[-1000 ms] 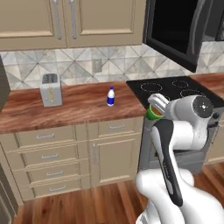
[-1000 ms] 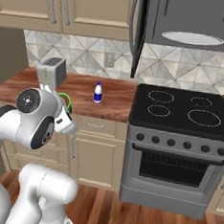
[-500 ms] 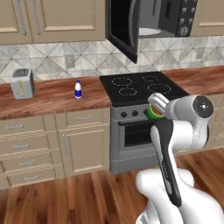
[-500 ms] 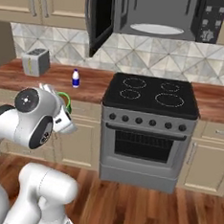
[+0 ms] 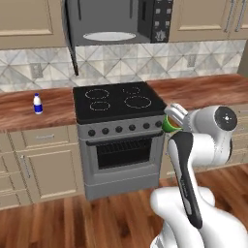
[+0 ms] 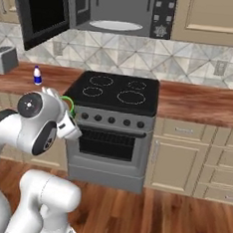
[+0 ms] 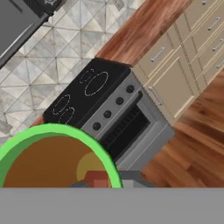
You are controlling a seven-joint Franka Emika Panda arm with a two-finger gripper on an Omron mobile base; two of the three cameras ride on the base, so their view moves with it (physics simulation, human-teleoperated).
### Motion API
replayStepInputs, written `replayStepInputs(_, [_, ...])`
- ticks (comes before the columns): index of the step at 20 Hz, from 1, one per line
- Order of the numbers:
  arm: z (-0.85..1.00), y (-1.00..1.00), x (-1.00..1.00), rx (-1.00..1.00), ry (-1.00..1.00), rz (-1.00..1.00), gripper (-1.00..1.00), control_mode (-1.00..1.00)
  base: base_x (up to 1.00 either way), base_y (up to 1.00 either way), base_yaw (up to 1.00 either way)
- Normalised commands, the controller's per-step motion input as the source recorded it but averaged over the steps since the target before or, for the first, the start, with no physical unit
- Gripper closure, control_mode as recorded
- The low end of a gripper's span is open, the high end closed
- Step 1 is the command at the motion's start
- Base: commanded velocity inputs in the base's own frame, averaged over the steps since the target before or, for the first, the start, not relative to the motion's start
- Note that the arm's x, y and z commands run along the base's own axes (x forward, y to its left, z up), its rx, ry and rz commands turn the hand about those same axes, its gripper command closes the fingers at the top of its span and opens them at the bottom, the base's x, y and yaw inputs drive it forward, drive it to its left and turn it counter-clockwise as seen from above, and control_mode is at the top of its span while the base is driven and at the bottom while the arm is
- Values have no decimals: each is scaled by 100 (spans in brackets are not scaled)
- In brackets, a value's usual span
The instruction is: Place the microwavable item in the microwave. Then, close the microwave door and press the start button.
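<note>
I see the small green tapered cup with brownish contents (image 5: 169, 125) pinched in the jaws of my white arm's gripper (image 5: 173, 119), held in front of the black-topped grey stove (image 5: 116, 126); above it the dark grey microwave (image 6: 122, 11) stands with its black-windowed door (image 6: 42, 12) swung open.

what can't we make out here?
- Hand's fingers: both base views, covered by the arm's wrist; hand view, hidden behind the green cup.
- Cup's body: only a green sliver past the arm.
- Microwave panel markings: too small.
- Bottle label: too small.
</note>
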Motion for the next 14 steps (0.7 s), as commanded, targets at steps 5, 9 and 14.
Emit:
replayStepInputs(5, [0, 0, 0, 0, 0, 0, 100, 100, 75, -26, 0])
replayStepInputs(9, [0, 0, 0, 0, 0, 0, 100, 100, 100, 0, 3])
replayStepInputs(14, [0, 0, 0, 0, 0, 0, 100, 100, 96, 0, 7])
